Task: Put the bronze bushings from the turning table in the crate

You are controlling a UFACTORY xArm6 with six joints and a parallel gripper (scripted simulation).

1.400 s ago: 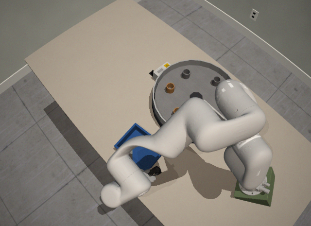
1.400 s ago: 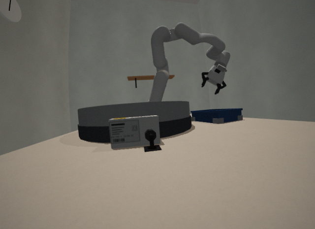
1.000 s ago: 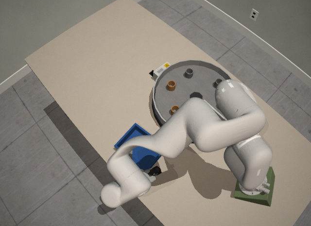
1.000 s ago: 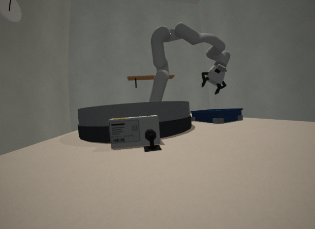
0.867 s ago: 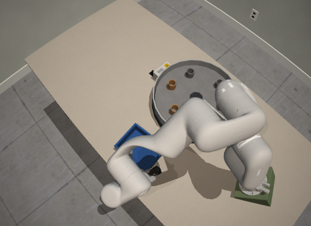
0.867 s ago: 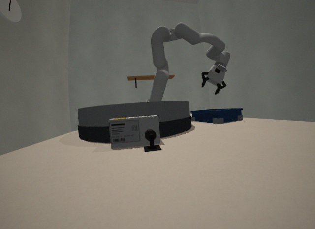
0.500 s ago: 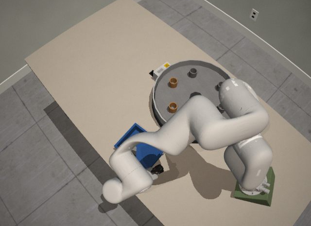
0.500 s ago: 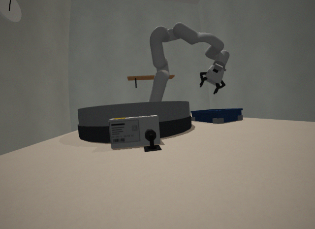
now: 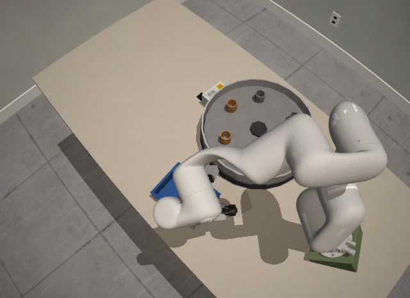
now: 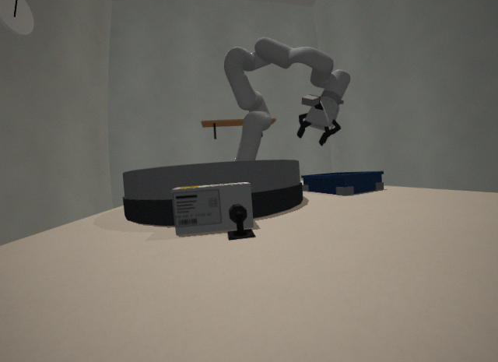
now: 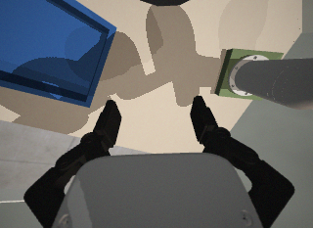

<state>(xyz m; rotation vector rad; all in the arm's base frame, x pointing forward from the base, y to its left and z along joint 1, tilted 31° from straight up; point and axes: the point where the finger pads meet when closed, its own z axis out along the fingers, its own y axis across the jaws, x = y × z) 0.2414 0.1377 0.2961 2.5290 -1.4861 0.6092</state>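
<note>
The round grey turning table holds two bronze bushings, one at its far left and one at its near left. A steel bushing stands at the far side; another is mostly hidden behind my arm. The blue crate lies beside the table, partly covered by my arm; it also shows in the side view and the wrist view. My gripper is open and empty, high in the air between the table and the crate. In the wrist view its fingers frame bare table top.
A grey label box with a small black stand sits against the turning table's rim. My green base block stands near the table's front right edge. The table top's edge runs close by the crate's near left side.
</note>
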